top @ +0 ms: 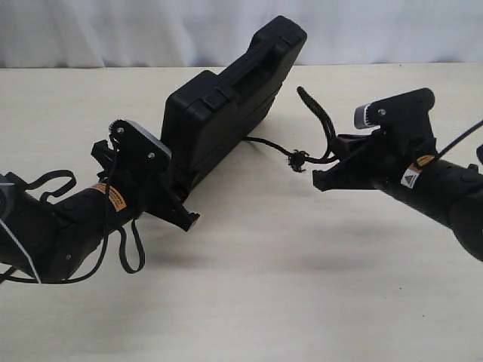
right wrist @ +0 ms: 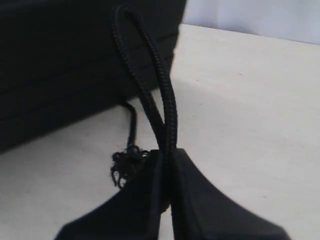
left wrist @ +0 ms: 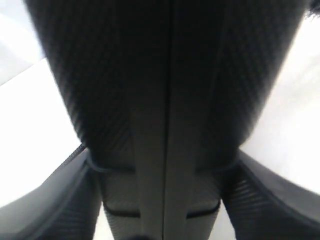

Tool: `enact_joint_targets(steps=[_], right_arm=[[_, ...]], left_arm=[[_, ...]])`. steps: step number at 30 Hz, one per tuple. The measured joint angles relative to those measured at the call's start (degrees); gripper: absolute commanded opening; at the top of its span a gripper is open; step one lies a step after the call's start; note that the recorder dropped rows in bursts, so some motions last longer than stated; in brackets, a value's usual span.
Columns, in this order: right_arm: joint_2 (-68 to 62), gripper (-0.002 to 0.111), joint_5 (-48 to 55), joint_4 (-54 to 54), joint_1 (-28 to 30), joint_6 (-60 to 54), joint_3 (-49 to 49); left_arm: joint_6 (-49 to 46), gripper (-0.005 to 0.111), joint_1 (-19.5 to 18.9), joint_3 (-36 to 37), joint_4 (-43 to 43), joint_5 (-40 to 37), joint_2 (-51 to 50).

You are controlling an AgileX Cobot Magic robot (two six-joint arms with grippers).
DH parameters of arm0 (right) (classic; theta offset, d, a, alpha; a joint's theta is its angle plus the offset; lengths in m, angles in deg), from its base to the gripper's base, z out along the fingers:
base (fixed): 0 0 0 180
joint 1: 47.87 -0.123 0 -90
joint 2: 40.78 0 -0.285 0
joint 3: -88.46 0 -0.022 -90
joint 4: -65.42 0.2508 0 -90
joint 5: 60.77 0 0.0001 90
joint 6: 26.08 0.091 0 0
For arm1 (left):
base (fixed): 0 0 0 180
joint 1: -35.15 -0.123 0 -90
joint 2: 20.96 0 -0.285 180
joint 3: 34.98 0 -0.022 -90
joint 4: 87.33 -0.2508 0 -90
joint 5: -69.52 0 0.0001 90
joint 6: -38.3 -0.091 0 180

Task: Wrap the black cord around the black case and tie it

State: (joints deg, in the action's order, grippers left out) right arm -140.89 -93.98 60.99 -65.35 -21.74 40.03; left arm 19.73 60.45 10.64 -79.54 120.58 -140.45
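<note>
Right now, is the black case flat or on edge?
On edge: black case shows its broad face sideways, left fingers clamping across its thickness.

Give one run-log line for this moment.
left end effector: grips black case | right end effector: pinches black cord loop | tie: not done

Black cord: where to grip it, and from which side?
On the black cord, the doubled loop beyond the knot, from the right, away from the black case: it stands clear of the table; the rest lies low. The right gripper pinches there.
</note>
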Motion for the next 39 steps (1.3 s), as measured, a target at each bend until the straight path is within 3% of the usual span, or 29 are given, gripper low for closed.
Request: enact_joint_targets(steps=[9,19,32,39], right_arm=[[0.0,0.004,-4.8,-12.0,0.0,5.2,-1.3],[-0.1,0.004,-9.1,-12.3,-1.3,5.2,-1.2],[-6.0,0.004,-3.4,-10.8,-1.3,5.2,6.9],[-6.0,0.004,-7.5,-10.2,-1.3,7.7,7.3]], left_arm=[[0.0,0.000,0.0,0.0,-0.4,0.0,0.0],[-1.1,0.000,-0.5,0.0,-3.6,-0.2,0.0],[-4.1,0.000,-0.5,0.0,-4.2,-0.6,0.0],[-5.9,0.000,-0.5,0.0,-4.4,-0.9,0.0]])
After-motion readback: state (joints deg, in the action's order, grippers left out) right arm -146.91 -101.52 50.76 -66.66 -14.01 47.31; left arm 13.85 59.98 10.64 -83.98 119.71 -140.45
